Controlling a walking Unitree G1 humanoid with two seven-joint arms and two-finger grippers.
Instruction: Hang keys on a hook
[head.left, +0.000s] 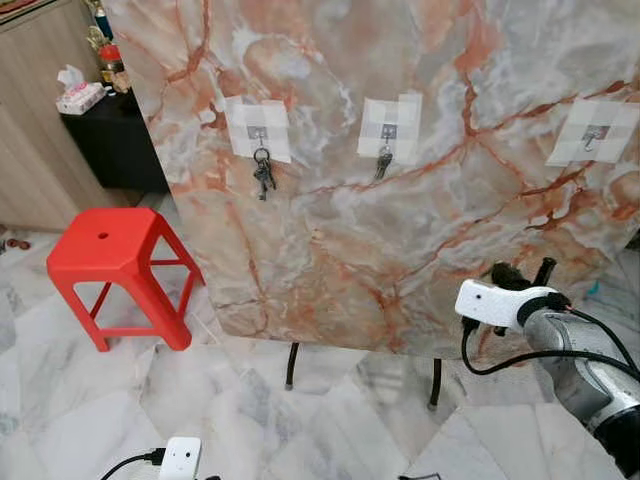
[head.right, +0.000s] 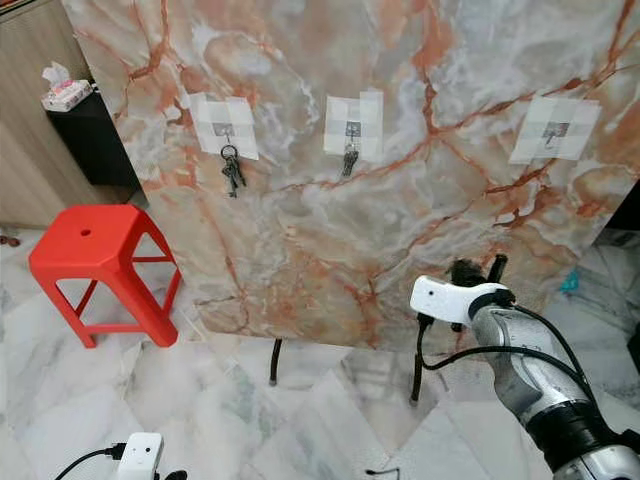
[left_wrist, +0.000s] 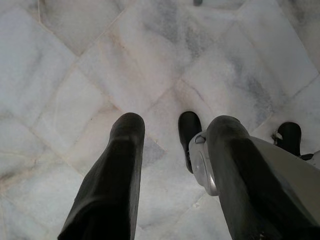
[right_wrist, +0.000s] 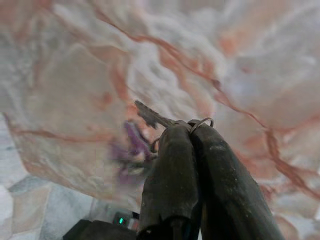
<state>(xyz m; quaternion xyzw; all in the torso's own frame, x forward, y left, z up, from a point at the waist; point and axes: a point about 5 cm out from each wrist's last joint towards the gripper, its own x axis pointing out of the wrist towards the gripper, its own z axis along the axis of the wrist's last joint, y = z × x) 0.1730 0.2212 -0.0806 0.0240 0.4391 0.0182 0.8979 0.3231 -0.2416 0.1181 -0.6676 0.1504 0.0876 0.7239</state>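
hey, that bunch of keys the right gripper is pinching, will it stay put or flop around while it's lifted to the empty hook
The keys will probably dangle and swing: they hang loose from a thin ring that pokes out above the shut right gripper. Being small metal pieces pinched by their ring, they may twist or slip. The two bunches already hung, like the left bunch, droop straight down, so expect the same.

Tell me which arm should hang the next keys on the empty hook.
Right, most likely. The right gripper is already shut on the keys and raised before the marble board, below the empty hook on that side. The left gripper is open, hanging over the floor.
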